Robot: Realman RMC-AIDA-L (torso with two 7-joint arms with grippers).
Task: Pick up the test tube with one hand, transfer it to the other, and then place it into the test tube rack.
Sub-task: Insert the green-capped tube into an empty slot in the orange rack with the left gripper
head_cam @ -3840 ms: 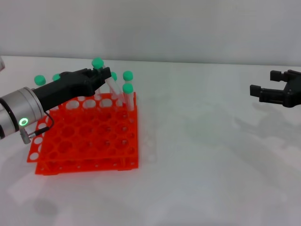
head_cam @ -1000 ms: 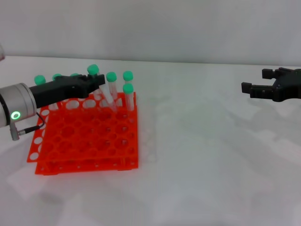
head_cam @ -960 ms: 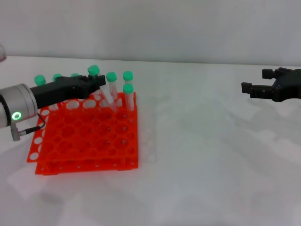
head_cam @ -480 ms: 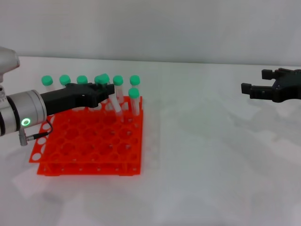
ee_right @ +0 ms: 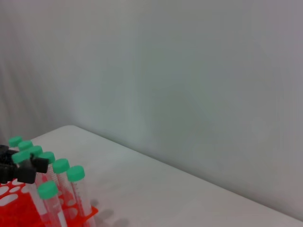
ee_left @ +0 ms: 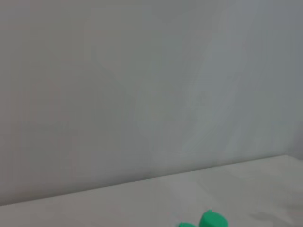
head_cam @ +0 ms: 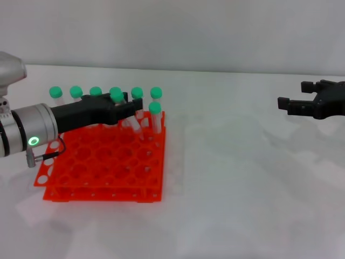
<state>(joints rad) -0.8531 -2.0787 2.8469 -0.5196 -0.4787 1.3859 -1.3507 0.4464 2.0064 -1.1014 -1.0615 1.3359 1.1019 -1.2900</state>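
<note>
Compared with half a second ago, the head view shows the left black gripper on the silver arm with the green ring [head_cam: 128, 106] slightly lower over the square orange-red two-tier rack [head_cam: 102, 162], opening around the slim clear green-capped test tube [head_cam: 129, 116], whose tip slants into a back-row hole. The right black two-finger gripper [head_cam: 302, 103] hangs spread and empty, well apart.

Left wrist view: only green caps [ee_left: 212, 220].

Right wrist view: the tube [ee_right: 23, 165] leaning in the rack between the opening fingers.

Placing appears underway; release has begun; next, push it upright.

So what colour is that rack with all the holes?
Bright orange-red; the test tube rack shows best in the head view.
</note>
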